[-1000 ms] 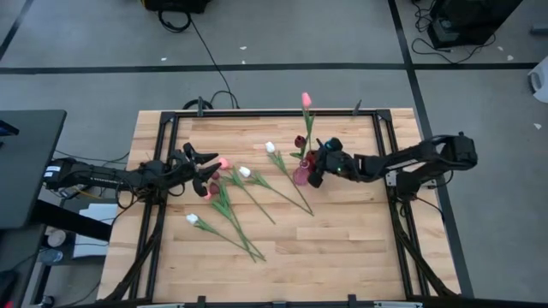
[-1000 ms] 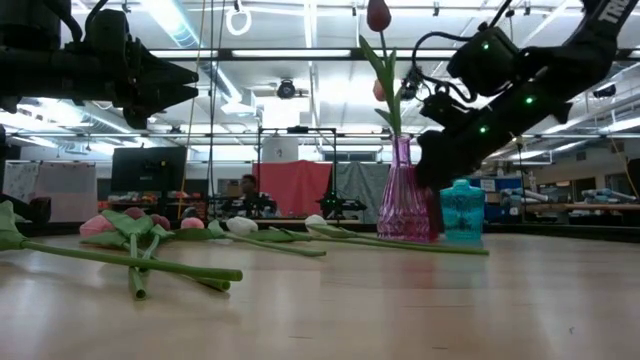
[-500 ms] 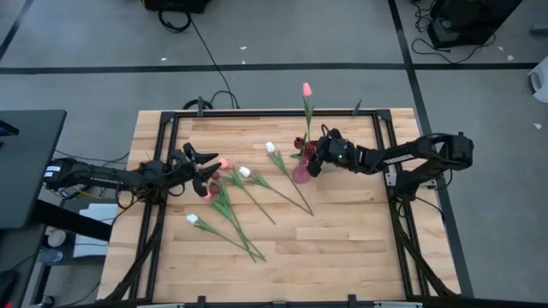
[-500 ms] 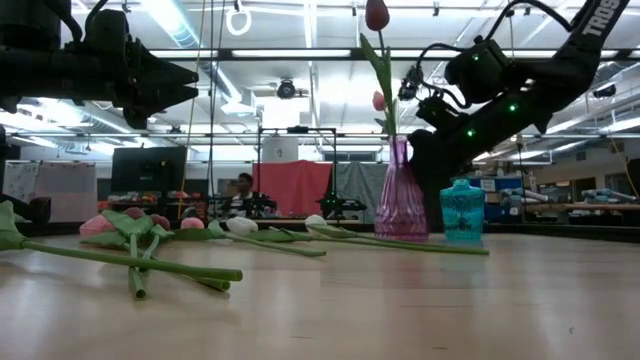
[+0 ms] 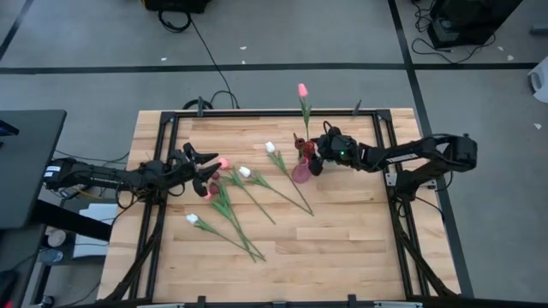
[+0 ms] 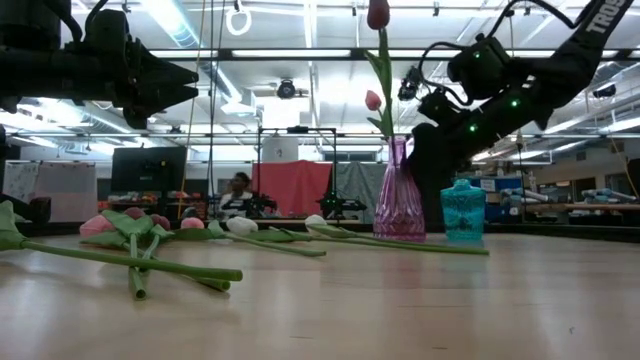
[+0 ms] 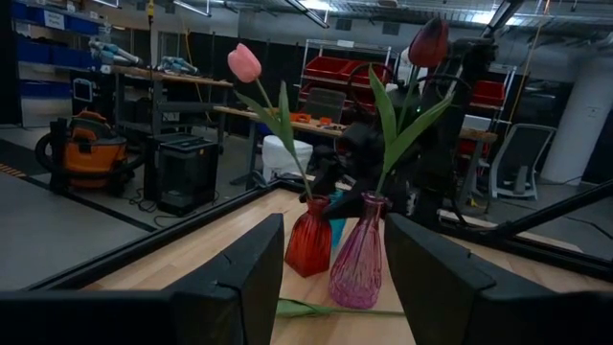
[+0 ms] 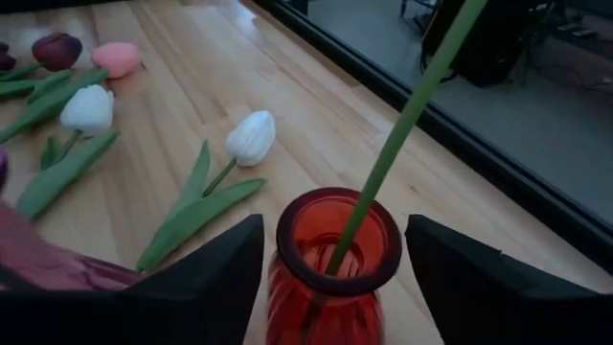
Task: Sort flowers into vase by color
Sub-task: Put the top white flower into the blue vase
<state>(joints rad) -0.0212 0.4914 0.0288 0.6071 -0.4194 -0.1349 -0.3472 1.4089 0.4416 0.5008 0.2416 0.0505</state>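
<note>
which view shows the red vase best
The right wrist view: the red vase fills the foreground, its open mouth holding one green stem. The left wrist view shows it whole but farther off, beside the pink vase. The high view shows it only small; the low view hides it.

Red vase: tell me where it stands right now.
In the high view the red vase stands just right of centre, beside the pink vase, holding a pink tulip; the right claw is open around it.
</note>
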